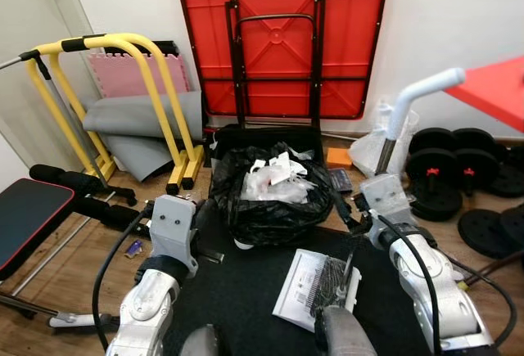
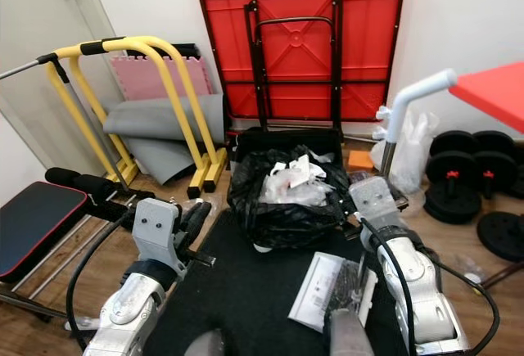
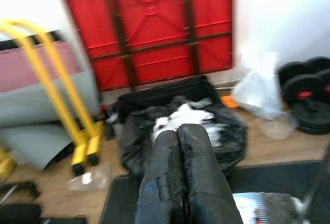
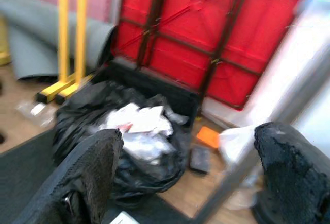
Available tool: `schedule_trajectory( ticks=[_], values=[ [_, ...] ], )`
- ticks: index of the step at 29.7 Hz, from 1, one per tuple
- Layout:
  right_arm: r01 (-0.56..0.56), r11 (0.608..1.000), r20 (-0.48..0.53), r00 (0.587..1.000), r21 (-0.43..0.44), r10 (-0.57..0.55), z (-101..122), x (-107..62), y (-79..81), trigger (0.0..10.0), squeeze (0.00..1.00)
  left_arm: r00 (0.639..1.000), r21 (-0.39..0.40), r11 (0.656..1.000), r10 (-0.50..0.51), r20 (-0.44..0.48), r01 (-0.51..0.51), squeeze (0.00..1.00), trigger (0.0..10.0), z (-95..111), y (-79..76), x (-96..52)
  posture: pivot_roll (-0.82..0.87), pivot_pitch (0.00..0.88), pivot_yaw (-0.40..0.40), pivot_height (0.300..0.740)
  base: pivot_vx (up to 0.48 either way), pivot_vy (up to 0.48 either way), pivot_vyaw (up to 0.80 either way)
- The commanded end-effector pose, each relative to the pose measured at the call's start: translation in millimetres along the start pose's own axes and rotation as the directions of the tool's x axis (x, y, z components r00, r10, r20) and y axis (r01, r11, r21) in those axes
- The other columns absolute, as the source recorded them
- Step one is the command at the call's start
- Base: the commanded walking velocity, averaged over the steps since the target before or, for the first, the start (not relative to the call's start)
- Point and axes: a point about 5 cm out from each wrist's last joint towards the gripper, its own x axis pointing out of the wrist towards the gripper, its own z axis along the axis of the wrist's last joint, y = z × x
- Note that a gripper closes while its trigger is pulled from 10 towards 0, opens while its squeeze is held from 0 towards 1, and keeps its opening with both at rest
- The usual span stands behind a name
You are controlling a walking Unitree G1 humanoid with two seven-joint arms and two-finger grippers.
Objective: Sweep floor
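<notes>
Two end effectors are raised in front of the robot, on either side of a black trash bag (image 1: 270, 200) that sits open on the floor, stuffed with crumpled white paper, probably left there to receive whatever is swept up. The left end effector (image 3: 183, 175) has its two black fingers pressed together with nothing between them, pointing toward the bag; it looks parked rather than working. The right end effector (image 4: 188, 175) is spread wide, and the slanted silver pole of a broom or mop handle (image 1: 407, 109), capped with a pale bent grip, passes through the gap between its fingers without any visible contact. My reading is that the fingers are set astride the pole so they can close on it, which would make taking up the sweeping tool the step in hand. The handle rises beside the edge of a red desk (image 1: 495, 86). On the black floor mat (image 1: 246, 290) lies a white dustpan (image 1: 307, 286); whether the dark bristly shape on it belongs to the tool cannot be told.
</notes>
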Motion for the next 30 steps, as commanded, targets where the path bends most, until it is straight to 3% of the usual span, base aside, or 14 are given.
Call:
schedule_trajectory(
  ticks=[1, 5, 10, 23, 30],
  values=[
    [-0.001, 1.0, -0.021, 1.0, -0.001, 0.001, -2.6, 1.9, 2.1, 10.0, 0.0, 0.999, -0.003, 1.0, 0.002, -0.034, -0.002, 0.0, 10.0, -5.5, 1.8, -2.5, -0.19, 0.0, 0.039, 0.576, 0.0, 0.0, 0.0],
    [0.081, 0.997, -0.063, 0.995, 0.008, -0.081, -10.4, 5.3, -14.0, 10.0, 0.0, 0.999, 0.001, 1.0, -0.006, -0.043, 0.006, 0.0, 10.0, -6.2, 2.2, -4.2, -0.19, 0.0, 0.049, 0.556, 0.0, 0.0, 0.0],
    [0.122, 0.993, -0.081, 0.989, -0.005, -0.122, -14.4, 4.4, -21.6, 10.0, 0.0, 0.999, 0.002, 1.0, -0.012, -0.046, 0.012, 0.0, 10.0, -6.2, 2.1, -4.8, -0.19, 0.0, 0.051, 0.541, 0.0, 0.0, 0.0],
    [0.175, 0.984, -0.161, 0.972, 0.028, -0.169, -31.2, 3.2, -29.7, 10.0, 0.0, 0.999, 0.003, 1.0, -0.03, -0.035, 0.03, 0.0, 10.0, -3.2, 1.0, -7.0, -0.18, 0.0, 0.053, 0.511, 0.0, 0.0, 0.0],
    [0.179, 0.983, -0.238, 0.957, 0.05, -0.163, -47.6, -6.5, -27.0, 10.0, 0.0, 0.985, -0.039, 0.984, -0.171, 0.016, 0.171, 0.0, 10.0, 8.2, -11.7, -10.7, -0.18, 0.004, 0.055, 0.486, 0.0, 0.0, 0.0]
  ],
)
